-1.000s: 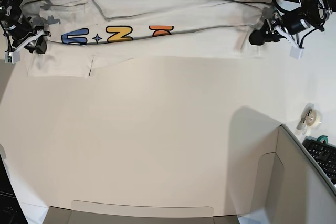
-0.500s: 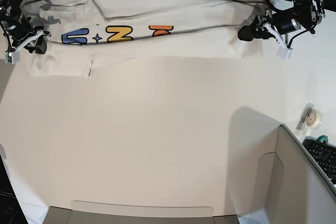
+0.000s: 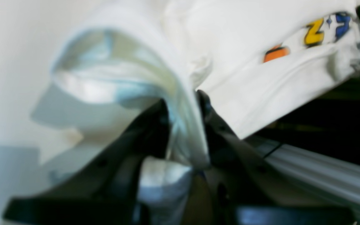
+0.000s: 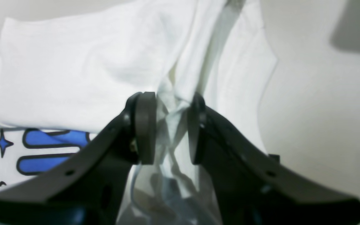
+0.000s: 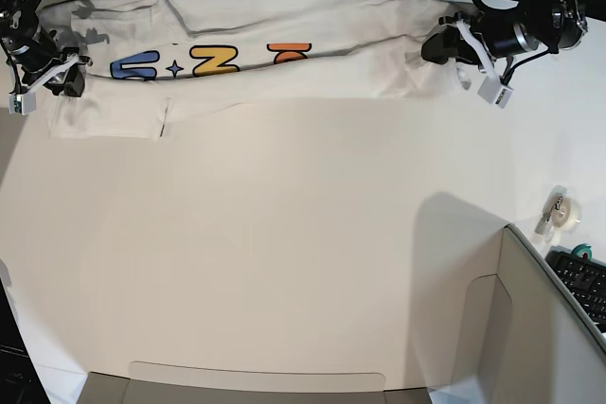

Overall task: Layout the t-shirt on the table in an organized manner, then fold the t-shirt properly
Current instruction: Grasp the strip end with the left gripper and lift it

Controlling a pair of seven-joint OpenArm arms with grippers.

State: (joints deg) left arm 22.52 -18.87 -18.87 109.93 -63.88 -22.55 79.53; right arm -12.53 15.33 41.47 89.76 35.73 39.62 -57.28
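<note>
The white t-shirt [image 5: 284, 82] lies stretched in a long band along the far edge of the table [image 5: 284, 243], its blue, yellow and orange letters [image 5: 213, 61] facing up. In the base view my left gripper [image 5: 437, 47] sits at the shirt's right end. The left wrist view shows that gripper [image 3: 183, 125] shut on a raised fold of the t-shirt [image 3: 245, 78]. My right gripper [image 5: 68, 78] is at the shirt's left end. In the right wrist view, bunched cloth of the t-shirt [image 4: 73, 78] lies beneath its parted pads [image 4: 145, 125].
A grey box-like panel [image 5: 530, 328] rises at the near right corner. A tape roll [image 5: 565, 212] and a keyboard [image 5: 582, 286] lie beside it. Beyond the table's far edge it is dark, with cables.
My left gripper has slid leftward in the base view over the shirt's right end and closed on it, drawing that end inward and up. The right gripper has held still.
</note>
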